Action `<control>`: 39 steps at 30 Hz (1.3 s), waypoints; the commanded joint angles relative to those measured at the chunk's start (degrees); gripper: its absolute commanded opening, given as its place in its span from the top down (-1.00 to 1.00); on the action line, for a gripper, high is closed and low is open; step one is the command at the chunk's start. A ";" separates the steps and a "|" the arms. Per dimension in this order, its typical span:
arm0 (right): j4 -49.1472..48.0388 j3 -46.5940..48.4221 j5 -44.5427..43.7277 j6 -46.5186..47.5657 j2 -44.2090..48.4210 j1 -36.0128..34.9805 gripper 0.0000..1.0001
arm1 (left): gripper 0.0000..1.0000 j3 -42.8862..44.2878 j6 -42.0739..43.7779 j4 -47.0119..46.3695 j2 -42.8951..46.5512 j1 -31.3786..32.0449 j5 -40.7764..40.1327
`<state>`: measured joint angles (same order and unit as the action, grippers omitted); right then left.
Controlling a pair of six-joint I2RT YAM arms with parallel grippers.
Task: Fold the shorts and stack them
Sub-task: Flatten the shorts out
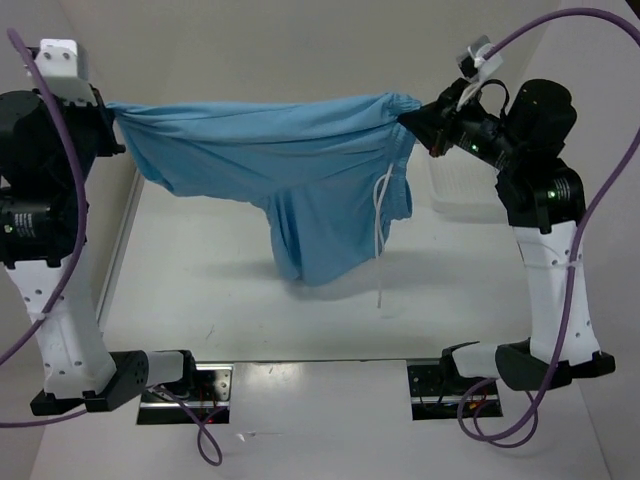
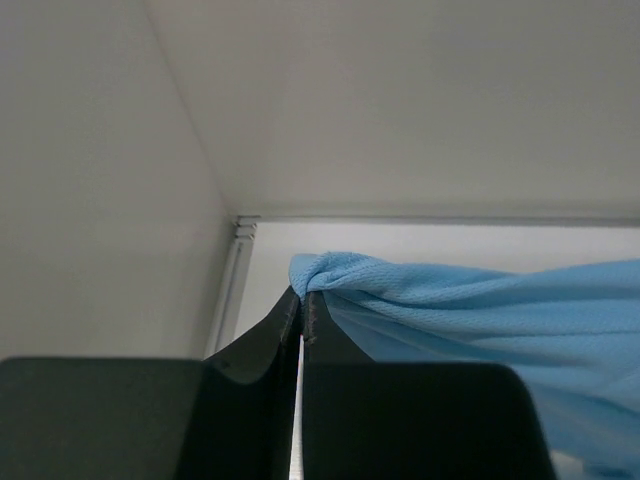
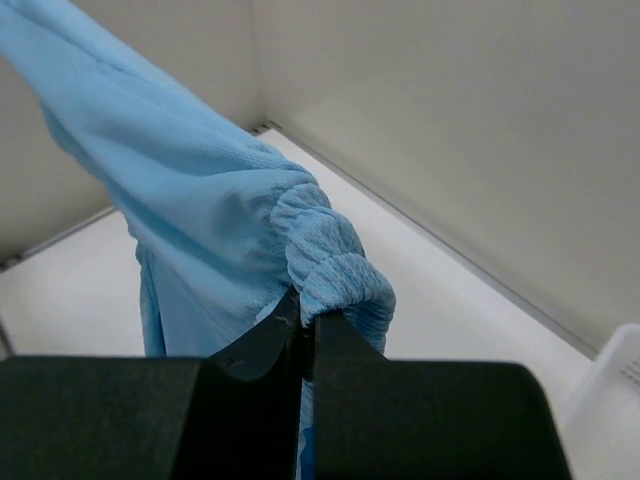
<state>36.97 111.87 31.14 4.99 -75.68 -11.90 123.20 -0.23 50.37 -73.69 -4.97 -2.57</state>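
Your bench (image 1: 200, 290) is white and matte, closed in by pale walls (image 1: 300, 40) at the far side and both flanks. A white mesh basket (image 1: 462, 185) sits far right. The shorts (image 1: 300, 170) hang above the bench, stretched between both claws. Your left claw (image 1: 110, 112) is clenched on the fabric's left end. Your right claw (image 1: 408, 118) is clenched on the gathered waistband, with the white drawstring (image 1: 381, 215) dangling just beside it.

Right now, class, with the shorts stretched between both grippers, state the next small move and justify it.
Probably lower both arms together to lay the shorts flat on the table. The left gripper and right gripper each pinch an end, and the cloth sags between them, not yet folded.
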 commanded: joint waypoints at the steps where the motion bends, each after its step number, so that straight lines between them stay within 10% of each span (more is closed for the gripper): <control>1: -3.30 -2.18 7.18 -6.30 4.57 1.18 1.00 | 1.00 5.29 0.23 -2.29 1.01 -1.88 -6.74; 11: -15.78 -25.09 11.49 -20.54 7.83 1.18 1.00 | 1.00 11.63 0.23 -1.24 -11.64 -4.61 7.20; 23: -29.05 -39.80 -5.28 -22.22 -7.54 1.71 1.00 | 1.00 -3.41 0.23 -2.47 -35.19 -1.71 18.12; 39: -30.29 -18.90 -20.58 -22.40 -39.54 4.43 1.00 | 1.00 19.42 0.23 -5.90 -62.27 0.84 16.02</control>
<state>9.56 86.28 15.07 -18.11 -114.13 -7.62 135.83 -0.23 47.57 -135.76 -4.34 13.34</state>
